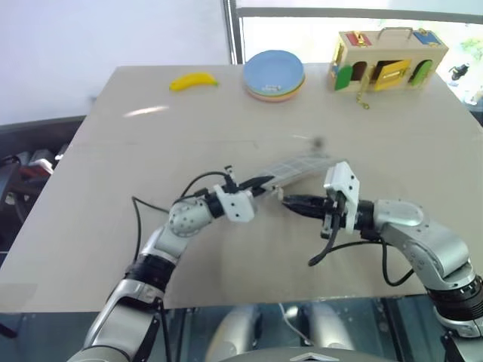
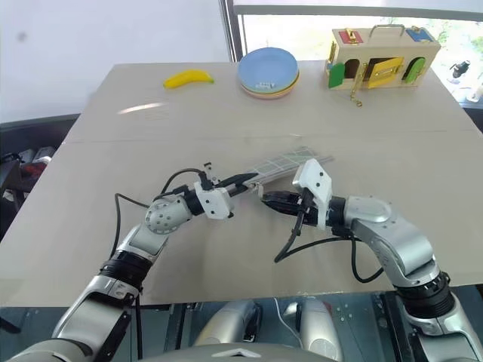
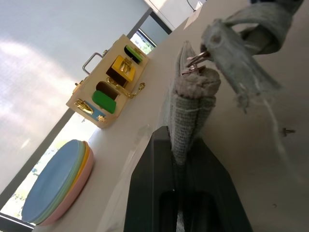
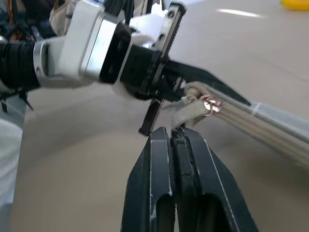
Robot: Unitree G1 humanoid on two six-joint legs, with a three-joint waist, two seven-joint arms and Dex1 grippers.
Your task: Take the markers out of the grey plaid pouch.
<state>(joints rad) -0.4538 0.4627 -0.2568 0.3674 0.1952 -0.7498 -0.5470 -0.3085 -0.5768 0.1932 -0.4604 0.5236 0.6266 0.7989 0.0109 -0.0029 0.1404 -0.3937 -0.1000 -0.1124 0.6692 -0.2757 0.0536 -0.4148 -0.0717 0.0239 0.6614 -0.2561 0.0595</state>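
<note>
Banana point(image 1: 193, 81) sits up by the far edge of the worktop point(image 1: 113, 226), toward the far-left corner, yellow and alone. Coming nearer, the left claw point(image 1: 266, 183) reaches toward the middle of the worktop, its black fingers point(image 3: 186, 188) pressed together on the near end of the grey plaid pouch point(image 1: 298, 167), pinching the fabric edge. From the left wrist view the cloth stands clamped between those fingers, with the small metal pull point(image 3: 196, 60) just above the pinch and a grey fabric loop point(image 3: 251, 36) beyond it. The pouch stretches away from that grip toward the far right, lifted off the worktop at the held end; whether its far end touches the surface I can't tell. No marker can be made out. Behind, at the middle of the far edge, a stack of plates point(image 1: 274, 75) shows blue on top with paler colours beneath. Moving right, the right claw point(image 1: 287, 201) points leftward, meeting the left one near the pouch's held end; its fingers point(image 4: 193, 183) are pressed together, tips right by the metal pull, and whether they nip a bit of fabric there is not clear. Far right corner: a wooden toy box point(image 1: 385, 60) with coloured doors and a handle on top.
</note>
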